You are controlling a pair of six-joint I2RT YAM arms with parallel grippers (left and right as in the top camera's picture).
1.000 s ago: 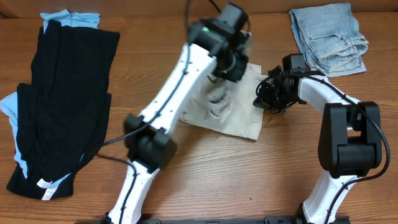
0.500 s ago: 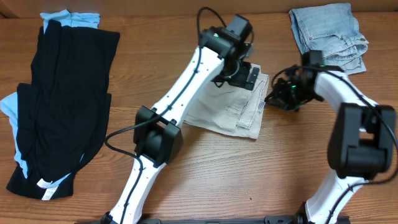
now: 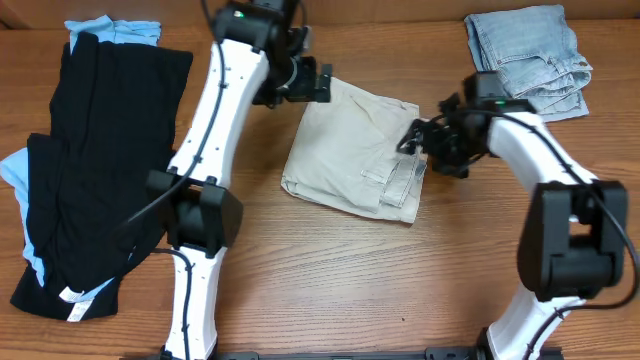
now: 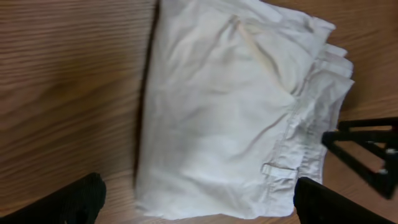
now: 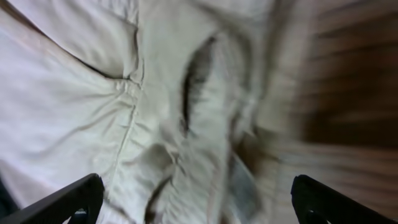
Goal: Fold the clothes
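Wooden tabletop [image 3: 330, 290] bears three garments: a black garment [image 3: 110, 160] sprawled down the left of the frame, khaki shorts [image 3: 350, 145] just above centre, and light-blue denim jeans [image 3: 525, 55] bundled at upper right. The shorts lie folded into a compact rectangle, with waistband and belt loops stacked along the right edge. The fold looks all but finished, and the step in hand appears to be bringing the open right gripper in to grasp the shorts' right edge. The next move likely calls for closing the right gripper on that edge without dragging the cloth. The uneven, bunched layers at the lower right corner may still need squaring. The left gripper [image 3: 315, 82] hovers at the shorts' upper left corner, fingers spread wide and holding nothing. Its wrist view shows the cloth flat below it. The right gripper [image 3: 415, 140] sits at the waistband edge on the right, likewise spread and empty. Its own view is blurred, with a pocket seam close beneath, and whether it touches the fabric cannot be told.
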